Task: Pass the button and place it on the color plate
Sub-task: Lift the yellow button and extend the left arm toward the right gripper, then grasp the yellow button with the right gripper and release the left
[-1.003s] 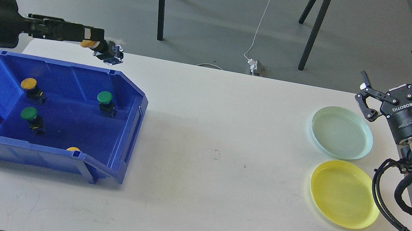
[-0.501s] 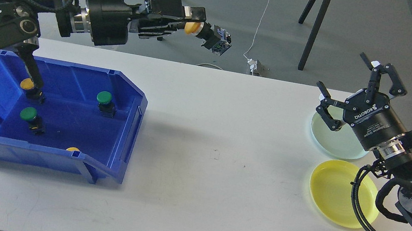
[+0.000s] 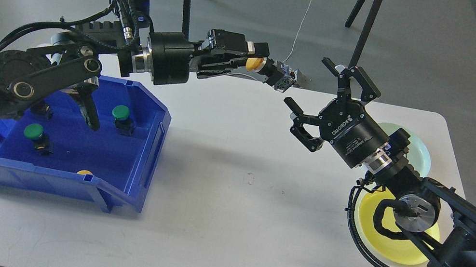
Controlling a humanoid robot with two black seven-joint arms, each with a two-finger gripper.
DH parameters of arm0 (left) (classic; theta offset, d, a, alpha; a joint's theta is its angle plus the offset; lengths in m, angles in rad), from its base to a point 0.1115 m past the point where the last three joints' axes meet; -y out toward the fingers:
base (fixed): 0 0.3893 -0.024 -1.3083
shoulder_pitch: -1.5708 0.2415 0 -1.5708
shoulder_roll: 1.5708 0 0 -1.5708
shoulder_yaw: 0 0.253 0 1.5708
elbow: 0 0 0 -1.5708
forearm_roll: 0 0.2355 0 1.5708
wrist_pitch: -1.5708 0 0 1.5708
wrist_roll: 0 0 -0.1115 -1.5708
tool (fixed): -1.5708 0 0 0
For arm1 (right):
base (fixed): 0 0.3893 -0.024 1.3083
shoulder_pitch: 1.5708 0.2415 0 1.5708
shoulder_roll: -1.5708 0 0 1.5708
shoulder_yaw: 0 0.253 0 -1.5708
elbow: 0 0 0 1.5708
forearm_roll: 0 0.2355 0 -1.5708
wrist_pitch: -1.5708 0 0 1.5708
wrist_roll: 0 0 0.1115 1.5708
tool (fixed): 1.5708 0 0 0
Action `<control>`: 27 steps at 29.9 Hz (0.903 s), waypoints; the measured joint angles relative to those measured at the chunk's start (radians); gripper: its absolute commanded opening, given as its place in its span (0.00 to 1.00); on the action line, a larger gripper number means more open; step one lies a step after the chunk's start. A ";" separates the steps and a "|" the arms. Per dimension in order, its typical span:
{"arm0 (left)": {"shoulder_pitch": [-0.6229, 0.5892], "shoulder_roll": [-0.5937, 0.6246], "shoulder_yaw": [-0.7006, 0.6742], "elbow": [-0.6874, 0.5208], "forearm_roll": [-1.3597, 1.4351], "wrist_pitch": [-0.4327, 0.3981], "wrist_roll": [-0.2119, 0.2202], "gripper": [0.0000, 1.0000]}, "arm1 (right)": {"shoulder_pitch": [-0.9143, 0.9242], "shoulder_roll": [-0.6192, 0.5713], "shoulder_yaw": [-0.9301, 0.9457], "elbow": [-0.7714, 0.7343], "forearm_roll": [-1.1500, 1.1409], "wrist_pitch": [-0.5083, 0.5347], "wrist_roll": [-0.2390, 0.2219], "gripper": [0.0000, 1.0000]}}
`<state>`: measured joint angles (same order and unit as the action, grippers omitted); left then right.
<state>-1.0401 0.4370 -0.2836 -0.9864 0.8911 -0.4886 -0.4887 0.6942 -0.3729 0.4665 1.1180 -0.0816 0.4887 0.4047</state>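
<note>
While the left gripper (image 3: 257, 64) pinches the yellow button (image 3: 273, 71) by its cap end above the far edge of the table (image 3: 224, 209), the button's long axis lies roughly level, with the yellow cap toward the left arm and the dark contact block pointing right, at the right gripper (image 3: 316, 103). Holding it by the cap looks deliberate: it leaves the block end free for the other arm to take. The right gripper hangs just beside that free end, fingers (image 3: 351, 75) spread wide and apart from the button, seemingly lined up to receive it. Behind the right arm lie the pale green plate (image 3: 421, 151) and the yellow plate (image 3: 394, 249), partly hidden. Green and yellow spares sit in the blue bin (image 3: 133, 173)
</note>
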 measured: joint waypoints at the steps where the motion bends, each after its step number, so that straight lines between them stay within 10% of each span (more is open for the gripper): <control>1: 0.000 0.000 0.000 0.000 0.000 0.000 0.000 0.10 | 0.000 0.011 0.000 -0.005 0.000 0.000 0.000 0.99; 27: 0.002 0.000 0.000 0.000 -0.003 0.000 0.000 0.10 | 0.015 0.121 0.002 -0.064 0.003 0.000 0.016 0.94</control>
<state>-1.0385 0.4372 -0.2840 -0.9868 0.8881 -0.4887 -0.4887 0.7095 -0.2519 0.4680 1.0540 -0.0786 0.4887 0.4204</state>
